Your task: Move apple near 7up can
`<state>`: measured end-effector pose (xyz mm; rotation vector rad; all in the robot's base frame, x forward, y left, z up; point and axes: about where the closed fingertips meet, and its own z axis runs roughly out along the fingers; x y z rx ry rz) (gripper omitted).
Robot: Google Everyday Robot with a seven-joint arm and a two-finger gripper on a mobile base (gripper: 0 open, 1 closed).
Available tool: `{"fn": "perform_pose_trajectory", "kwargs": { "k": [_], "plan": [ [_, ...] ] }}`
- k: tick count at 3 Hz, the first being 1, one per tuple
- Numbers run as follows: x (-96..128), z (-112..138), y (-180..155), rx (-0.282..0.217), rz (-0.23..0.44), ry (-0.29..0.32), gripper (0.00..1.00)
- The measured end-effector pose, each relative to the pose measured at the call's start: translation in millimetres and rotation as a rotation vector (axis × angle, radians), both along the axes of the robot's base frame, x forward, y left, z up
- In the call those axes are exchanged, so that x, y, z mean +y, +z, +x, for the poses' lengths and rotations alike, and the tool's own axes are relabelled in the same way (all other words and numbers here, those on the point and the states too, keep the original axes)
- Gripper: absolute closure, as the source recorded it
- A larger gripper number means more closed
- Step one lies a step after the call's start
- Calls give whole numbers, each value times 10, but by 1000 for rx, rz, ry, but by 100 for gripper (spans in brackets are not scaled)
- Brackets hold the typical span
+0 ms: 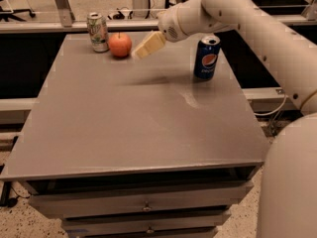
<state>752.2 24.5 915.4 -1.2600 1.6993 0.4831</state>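
Observation:
The orange-red apple (120, 44) sits on the grey table (129, 118) at the far left, close beside the silver and pale green 7up can (98, 31), just right of it. My gripper (140, 51) hangs above the table just right of the apple, not holding it. Its cream fingers (150, 44) point down and left toward the apple.
A dark blue Pepsi can (206, 58) stands upright on the right part of the table. My white arm (257, 29) reaches in from the right. Drawers (143, 207) lie under the table's front edge. A rail (64, 26) runs behind the table.

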Motion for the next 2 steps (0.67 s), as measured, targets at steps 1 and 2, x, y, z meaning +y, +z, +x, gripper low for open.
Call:
{"fn": "perform_pose_trajectory", "kwargs": {
  "k": [1, 2],
  "plan": [
    [-206, -279, 243, -23, -20, 91, 0],
    [-178, -328, 200, -11, -30, 113, 0]
  ]
}}
